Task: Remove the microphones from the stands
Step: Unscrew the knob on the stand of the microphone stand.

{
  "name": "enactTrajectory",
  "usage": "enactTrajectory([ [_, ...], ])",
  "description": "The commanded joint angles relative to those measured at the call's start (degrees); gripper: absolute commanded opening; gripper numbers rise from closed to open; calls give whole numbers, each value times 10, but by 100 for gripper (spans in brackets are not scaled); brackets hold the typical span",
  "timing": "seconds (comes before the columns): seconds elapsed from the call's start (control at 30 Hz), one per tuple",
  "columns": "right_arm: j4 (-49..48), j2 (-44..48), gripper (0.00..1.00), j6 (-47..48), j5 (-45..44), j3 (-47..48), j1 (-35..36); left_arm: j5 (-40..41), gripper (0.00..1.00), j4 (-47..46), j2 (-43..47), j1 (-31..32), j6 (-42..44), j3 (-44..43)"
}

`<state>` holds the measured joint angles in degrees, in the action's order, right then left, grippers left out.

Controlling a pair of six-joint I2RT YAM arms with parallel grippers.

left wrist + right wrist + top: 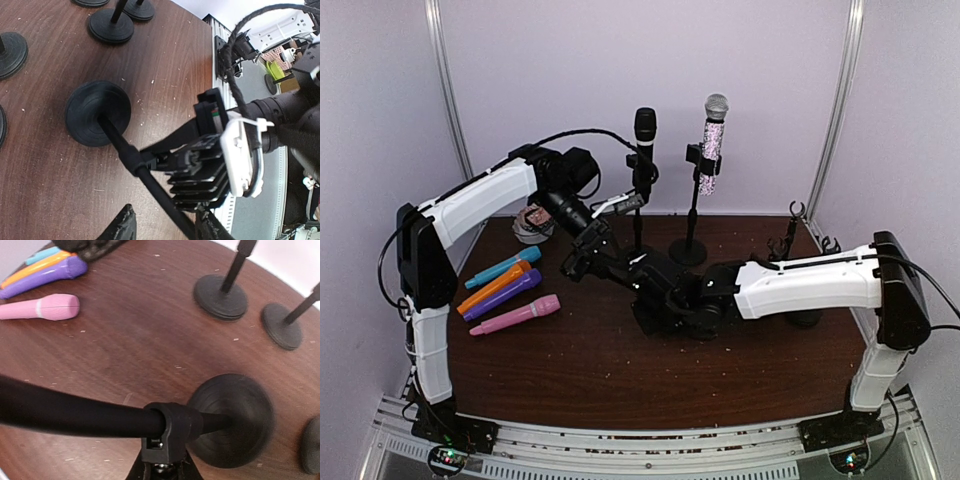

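A black stand with a round base [235,420] has a collar partway up its pole. My right gripper [167,472] is shut on the collar from below; it also shows in the top view [655,292]. In the left wrist view the pole [162,197] runs from the collar [132,159] above the base [97,112] down between my left fingers. My left gripper [167,229] is open and straddles the pole, which lies close to its right finger. It shows in the top view [584,260] left of the right gripper.
A black microphone [645,130] and a glitter one [712,140] stand in tall stands at the back. Teal [502,268], orange [495,286], purple [502,296] and pink [515,315] microphones lie at the left. A tape roll [532,222] sits behind them. Empty stands [790,235] are at the right.
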<state>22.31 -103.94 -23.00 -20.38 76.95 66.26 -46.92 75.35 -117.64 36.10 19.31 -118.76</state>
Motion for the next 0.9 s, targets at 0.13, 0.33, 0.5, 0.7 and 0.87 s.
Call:
enactTrajectory([
  [0.13,-272,26,2,-95,328,-98,-65,30,43,-98,38,13,-14,-4],
  [0.33,-420,19,0,-228,424,-182,-123,74,43,-110,46,-21,-21,17],
  [0.5,-579,7,0,-335,470,-262,-161,72,45,-109,65,-71,-9,42],
  [0.7,-639,-3,0,-373,488,-299,-180,114,46,-115,91,-100,25,110],
  [0.87,-729,-28,0,-451,519,-311,-198,31,46,-125,100,-92,43,168],
])
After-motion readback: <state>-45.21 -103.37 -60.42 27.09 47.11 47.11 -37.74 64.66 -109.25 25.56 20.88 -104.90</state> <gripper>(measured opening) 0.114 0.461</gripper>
